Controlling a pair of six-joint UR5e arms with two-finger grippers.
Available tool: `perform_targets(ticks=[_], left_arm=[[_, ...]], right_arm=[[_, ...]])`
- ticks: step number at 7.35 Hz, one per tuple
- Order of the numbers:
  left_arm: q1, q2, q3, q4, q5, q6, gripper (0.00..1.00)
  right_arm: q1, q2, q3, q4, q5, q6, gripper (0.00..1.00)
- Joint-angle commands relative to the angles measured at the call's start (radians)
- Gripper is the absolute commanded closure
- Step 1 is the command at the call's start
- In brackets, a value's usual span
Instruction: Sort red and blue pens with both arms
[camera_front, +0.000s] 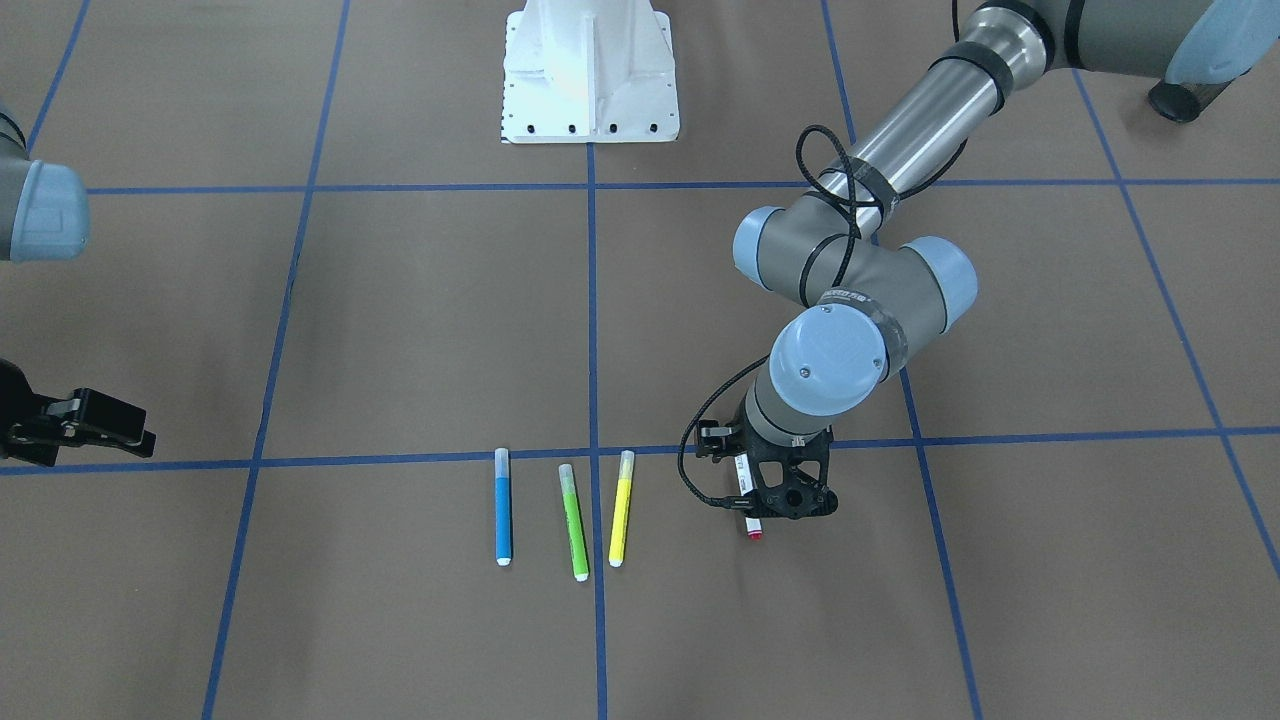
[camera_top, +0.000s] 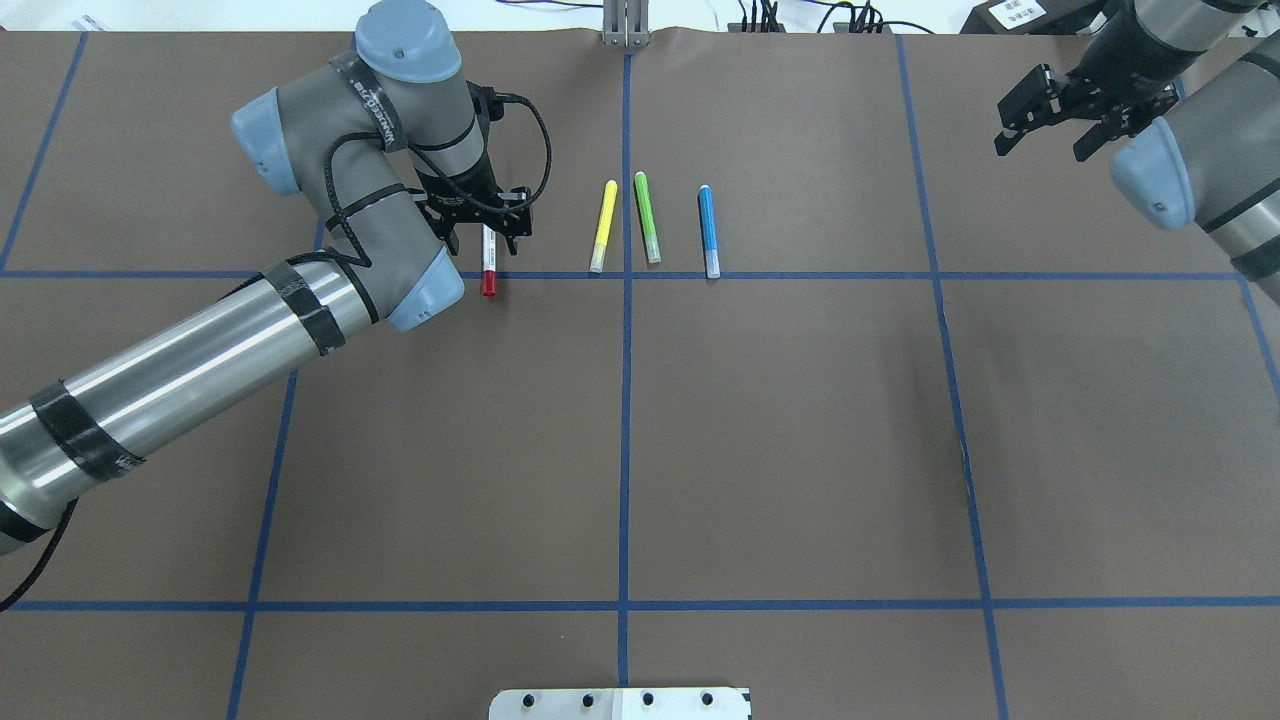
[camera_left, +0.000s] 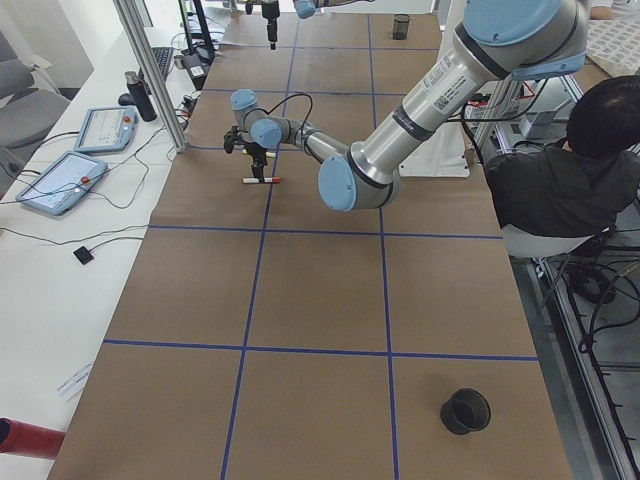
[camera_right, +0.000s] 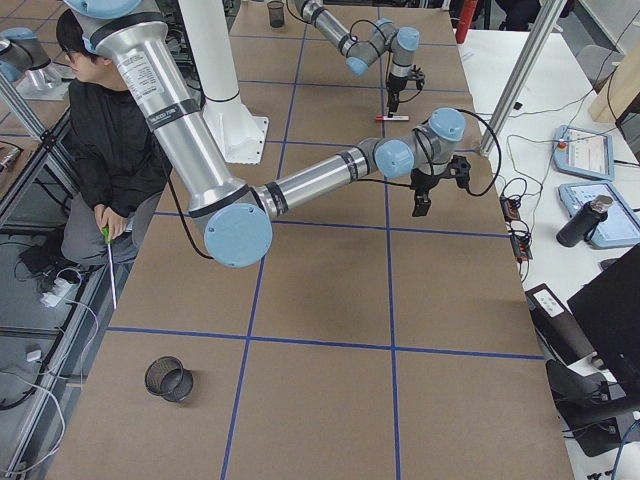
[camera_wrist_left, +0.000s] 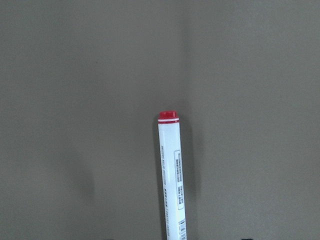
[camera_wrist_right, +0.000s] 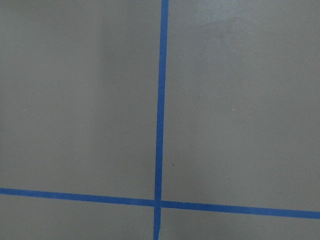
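Red marker: lies flat on the worktop, directly under the left end effector. Its red cap pokes out on the side toward the robot's base.
Left end effector: jaws spread to either side of the white barrel, not yet closed on it as far as the views show.
Step in hand: judged to be the grasp of the red marker, the first of the 4 pens to sort.
Next move: calls for closing squarely across the barrel, then a straight lift before carrying.
Blue highlighter: untouched, well off to the side of the left end effector, past the yellow highlighter and green highlighter.
Right end effector: jaws apart and empty, well clear of the blue highlighter.
Edges: the worktop's far edge is near, beyond the left end effector.
Open room: the yellow highlighter is the closest neighbour, near but apart. Bare worktop opens toward the robot.
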Motion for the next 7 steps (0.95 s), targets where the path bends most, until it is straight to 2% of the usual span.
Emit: perform_targets(ticks=[1, 2, 3, 5, 6, 7], left_arm=[[0.008, 0.002, 0.04, -0.058, 0.0, 0.0, 0.28], [0.012, 0.002, 0.041, -0.058, 0.0, 0.0, 0.3], [0.017, 0.002, 0.041, -0.056, 0.0, -0.002, 0.4], [0.021, 0.005, 0.041, -0.052, 0.0, -0.009, 0.73], [0.023, 0.005, 0.038, -0.049, 0.0, -0.043, 1.0], [0.025, 0.002, 0.027, -0.049, 0.0, -0.104, 1.0]], right_arm=[[-0.003, 0.006, 0.001, 0.003, 0.0, 0.008, 0.0], [-0.003, 0.008, 0.001, 0.003, 0.0, 0.008, 0.0], [-0.003, 0.008, 0.001, 0.003, 0.0, 0.008, 0.0], [-0.003, 0.008, 0.001, 0.003, 0.0, 0.008, 0.0], [-0.003, 0.008, 0.001, 0.003, 0.0, 0.008, 0.0], [-0.003, 0.008, 0.001, 0.003, 0.0, 0.008, 0.0]])
